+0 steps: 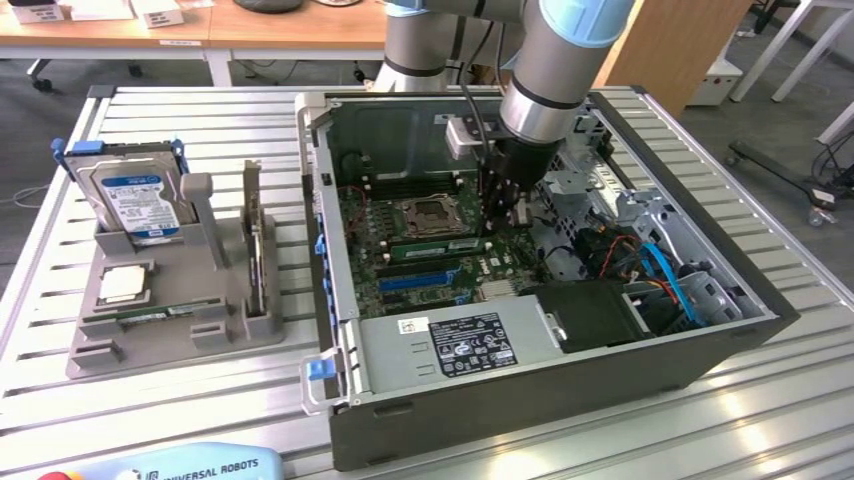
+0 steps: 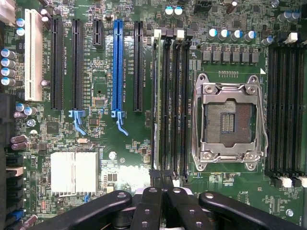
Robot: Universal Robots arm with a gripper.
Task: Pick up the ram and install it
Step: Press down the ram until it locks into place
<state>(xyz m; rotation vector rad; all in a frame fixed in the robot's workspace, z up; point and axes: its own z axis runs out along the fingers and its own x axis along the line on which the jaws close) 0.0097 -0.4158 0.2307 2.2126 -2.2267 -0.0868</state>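
slatted metal tabletop (image 1: 747,420) carries an open computer case (image 1: 534,400) and a grey parts holder (image 1: 160,330); jaws pressed together over the ram (image 2: 154,105) seated in its slot; wooden desks (image 1: 200,35) behind.

Wooden desks (image 1: 200,30) stand behind the slatted metal table (image 1: 801,400) on grey floor (image 1: 787,130).

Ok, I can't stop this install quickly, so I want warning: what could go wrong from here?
1. The shut gripper sits over one end of the ram, which stands in its slot. Pressure at that end alone might leave the stick seated tilted.
2. The open processor socket lies bare beside the memory slots, so a sideways slip could strike it.
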